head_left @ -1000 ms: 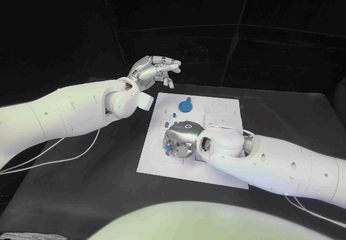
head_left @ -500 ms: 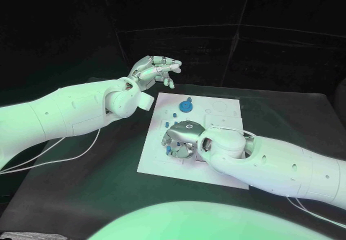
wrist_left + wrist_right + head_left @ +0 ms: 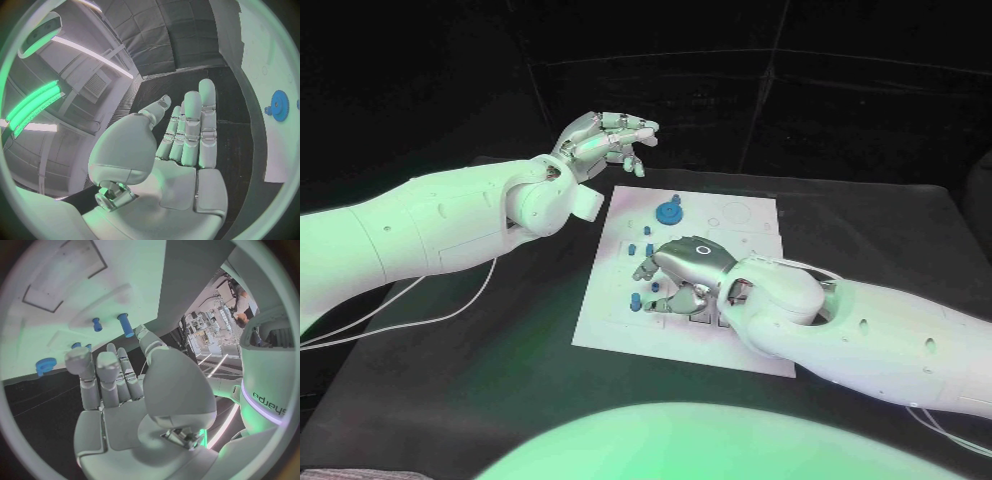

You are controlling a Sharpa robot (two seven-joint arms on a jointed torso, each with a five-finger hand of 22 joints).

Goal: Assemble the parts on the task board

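Now I am hovering my right hand (image 3: 687, 272) over the near part of the board (image 3: 750, 222), fingers apart and, I think, empty; small blue pegs (image 3: 125, 324) are standing upright just beyond my fingertips (image 3: 83, 361). My left hand (image 3: 606, 139), loosely curled and empty, is hanging farther off.

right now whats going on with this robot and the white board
The robot is working over the white task board on the black table. Its right hand is low over the board's near part, fingers apart beside several small blue pegs, holding nothing that shows. Its left hand is raised off the board's far left corner, empty, fingers loosely extended. A blue gear sits on the far part of the board.
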